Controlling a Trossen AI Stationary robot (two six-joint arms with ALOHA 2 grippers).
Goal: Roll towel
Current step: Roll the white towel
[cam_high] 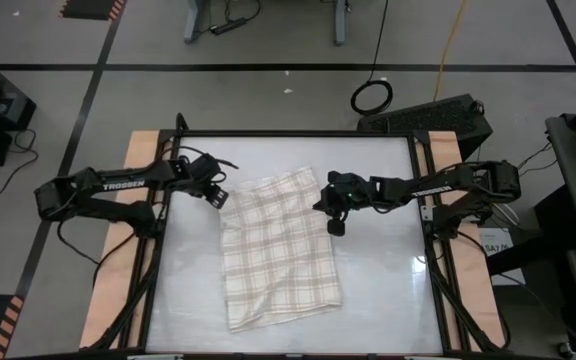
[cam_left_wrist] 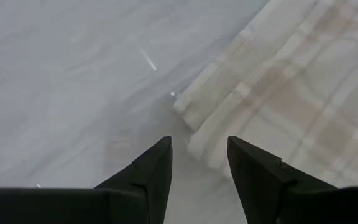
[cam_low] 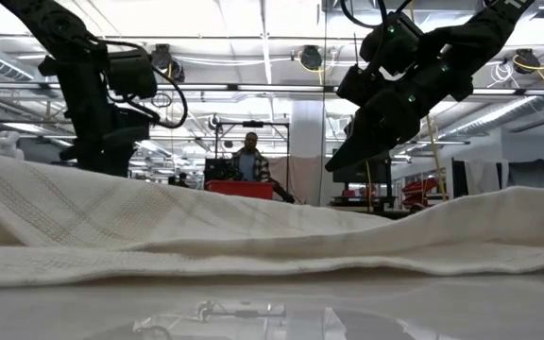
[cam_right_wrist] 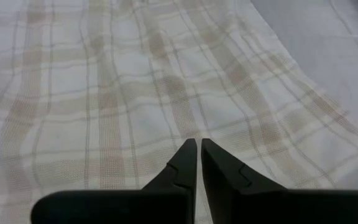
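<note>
The towel (cam_high: 278, 250), cream with a beige plaid check, lies spread on the white table (cam_high: 388, 290), running from the far middle toward the near edge. In the low view the towel (cam_low: 253, 236) is a low, rumpled ridge. My left gripper (cam_high: 217, 196) stands open over the towel's far left corner (cam_left_wrist: 188, 109). One finger (cam_left_wrist: 154, 168) is over bare table, the other finger (cam_left_wrist: 253, 168) over the cloth edge. My right gripper (cam_high: 320, 205) is shut and hovers clear above the towel's far right part (cam_right_wrist: 135, 81), pointing slantwise down in the low view (cam_low: 332, 166).
Black rails and wooden boards (cam_high: 118, 270) border the table on both sides. Bare table surface lies left (cam_high: 188, 280) and right of the towel. A person (cam_low: 249, 156) stands far back in the room behind a red object.
</note>
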